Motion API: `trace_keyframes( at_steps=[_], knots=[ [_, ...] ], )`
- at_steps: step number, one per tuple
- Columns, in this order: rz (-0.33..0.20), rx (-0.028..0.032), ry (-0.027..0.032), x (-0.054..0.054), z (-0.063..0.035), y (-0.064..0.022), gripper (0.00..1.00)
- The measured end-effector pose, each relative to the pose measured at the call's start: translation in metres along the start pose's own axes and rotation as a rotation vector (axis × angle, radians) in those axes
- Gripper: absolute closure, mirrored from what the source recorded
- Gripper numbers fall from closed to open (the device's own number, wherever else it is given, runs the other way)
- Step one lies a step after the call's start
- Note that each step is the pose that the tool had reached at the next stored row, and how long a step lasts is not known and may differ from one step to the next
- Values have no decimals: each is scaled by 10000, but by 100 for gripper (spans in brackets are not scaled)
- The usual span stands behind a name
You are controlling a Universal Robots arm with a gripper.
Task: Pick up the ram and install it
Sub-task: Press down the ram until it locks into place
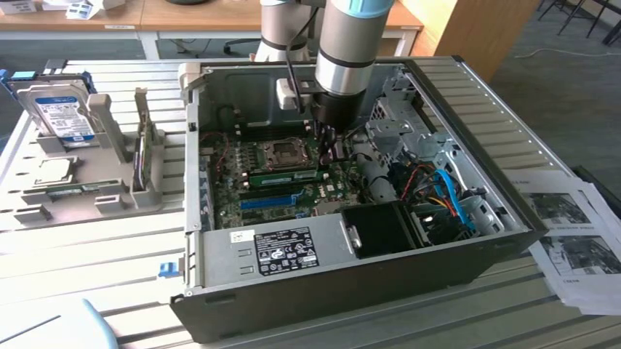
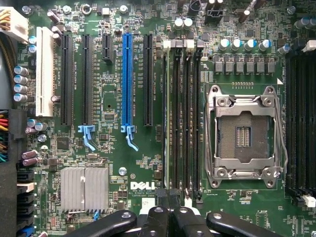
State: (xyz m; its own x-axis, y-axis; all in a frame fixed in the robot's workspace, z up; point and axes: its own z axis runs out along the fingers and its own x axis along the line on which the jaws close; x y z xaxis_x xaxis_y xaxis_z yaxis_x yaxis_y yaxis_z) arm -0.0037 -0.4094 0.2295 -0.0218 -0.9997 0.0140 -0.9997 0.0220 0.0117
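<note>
One pincer [image 1: 328, 149], shut tight with the two black fingertips [image 2: 164, 197] pressed together and nothing between them. Hangs from the Universal Robots arm [image 1: 347, 43] inside the open computer case [image 1: 321, 291], low over the motherboard [image 2: 148, 163].

Found in the exterior view: the ram [image 1: 286, 177], a green stick standing on its long edge in a memory slot just beside the CPU socket [image 1: 283, 151], on the socket's side toward the case's near wall. Already out of the pincer and down on the board. Seen from the wrist: closed tips poised over one end of the bank of black memory slots [image 2: 186, 123], next to the open socket with its metal frame. Possibly touching the stick's end there, though hard to tell from this angle.

Elsewhere on the motherboard: a bright-blue expansion slot [image 2: 127, 79] among black ones, a white slot [image 2: 44, 71] near the board's edge, and a ribbed silver heatsink [image 2: 84, 188] by the Dell lettering. Along the case's near wall, a grey power supply [image 1: 281, 247] with a black label; in the corner toward the exterior view's right, a tangle of blue and red cables [image 1: 441, 193].

Outside the case, toward the tabletop's [image 1: 97, 240] edge on the exterior view's left: a hard drive [image 1: 58, 109] upright in a grey holder [image 1: 107, 167]. Near the opposite edge, several printed sheets [image 1: 572, 225].
</note>
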Motion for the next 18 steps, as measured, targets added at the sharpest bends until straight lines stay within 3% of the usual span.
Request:
trace_keyframes(
  at_steps=[18],
  knots=[
    [0,-2,5,-42,5,1,91]
  ],
)
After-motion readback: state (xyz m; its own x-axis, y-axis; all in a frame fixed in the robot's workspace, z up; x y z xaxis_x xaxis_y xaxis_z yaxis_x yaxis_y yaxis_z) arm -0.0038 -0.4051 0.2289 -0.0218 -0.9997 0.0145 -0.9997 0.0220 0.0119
